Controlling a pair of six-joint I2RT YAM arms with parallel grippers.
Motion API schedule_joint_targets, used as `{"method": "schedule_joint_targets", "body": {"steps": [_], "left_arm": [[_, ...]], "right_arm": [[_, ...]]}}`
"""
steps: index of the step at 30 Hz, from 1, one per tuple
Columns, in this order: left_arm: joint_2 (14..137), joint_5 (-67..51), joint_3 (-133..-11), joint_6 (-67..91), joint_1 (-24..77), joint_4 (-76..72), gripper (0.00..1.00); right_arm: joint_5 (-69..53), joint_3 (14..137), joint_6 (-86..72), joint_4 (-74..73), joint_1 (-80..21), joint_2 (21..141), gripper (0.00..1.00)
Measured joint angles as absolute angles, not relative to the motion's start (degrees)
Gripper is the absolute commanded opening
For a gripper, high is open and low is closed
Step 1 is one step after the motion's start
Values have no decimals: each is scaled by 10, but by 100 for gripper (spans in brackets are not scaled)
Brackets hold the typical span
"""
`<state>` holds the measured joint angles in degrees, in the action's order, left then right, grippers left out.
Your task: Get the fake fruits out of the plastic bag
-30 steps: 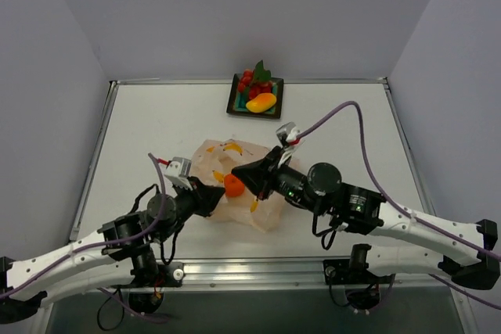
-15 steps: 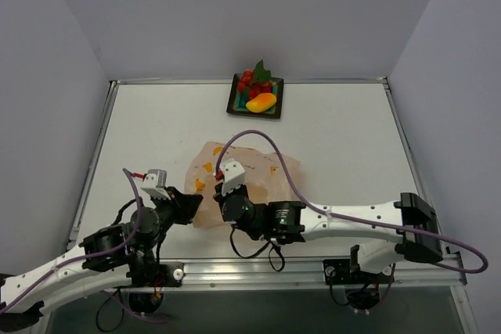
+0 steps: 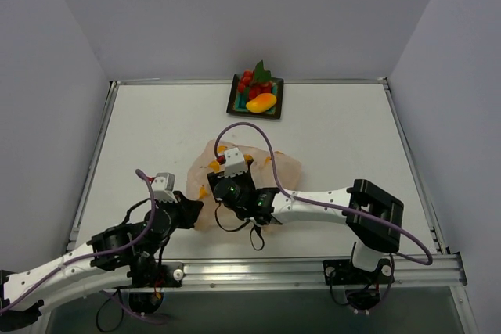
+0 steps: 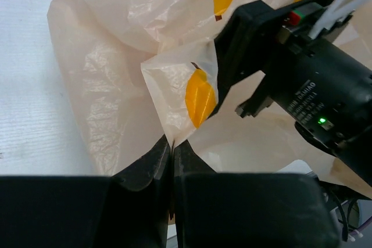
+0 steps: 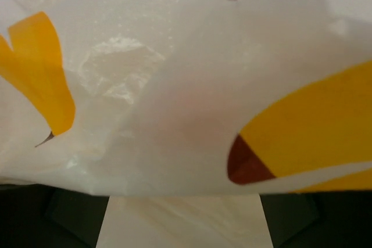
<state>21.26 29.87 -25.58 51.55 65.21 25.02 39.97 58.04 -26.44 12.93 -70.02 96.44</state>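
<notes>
The plastic bag (image 3: pixel 283 167), pale peach with yellow banana prints, lies crumpled mid-table. My left gripper (image 3: pixel 190 210) is shut on a fold at its near-left edge; the left wrist view shows the fingertips (image 4: pixel 172 146) pinching the film (image 4: pixel 104 85). My right gripper (image 5: pixel 183 216) is open, its jaws wide apart, with bag film (image 5: pixel 174 85) draped right in front of them. From above, the right wrist (image 3: pixel 235 188) covers the bag's middle. The red grape cluster (image 3: pixel 252 82) and the mango (image 3: pixel 261 102) rest on the far tray. The round orange is hidden.
The square dark tray (image 3: pixel 234 105) stands at the far middle of the table. The right arm's black body (image 4: pixel 314 91) is close in front of my left gripper. A purple cable (image 3: pixel 270 162) loops over the bag. Walls enclose the table on three sides.
The right arm has folded in from the right over the bag and its jaws have opened. The orange seen between the grippers a second ago no longer shows. The left gripper drew back near-left, holding the bag.
</notes>
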Motion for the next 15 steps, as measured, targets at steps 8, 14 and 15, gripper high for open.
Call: {"method": "schedule_joint_targets", "body": {"steps": [8,14,15], "left_arm": [[242,295,-255,526,652,239,2],[249,294,-249,528,652,233,2],[249,294,-247,529,652,233,2]], "right_arm": [[366,576,-255,208,-660,1031,100],[331,575,-250,264,-629,1086,100],[328,575,-247,270,-624,1093,100]]}}
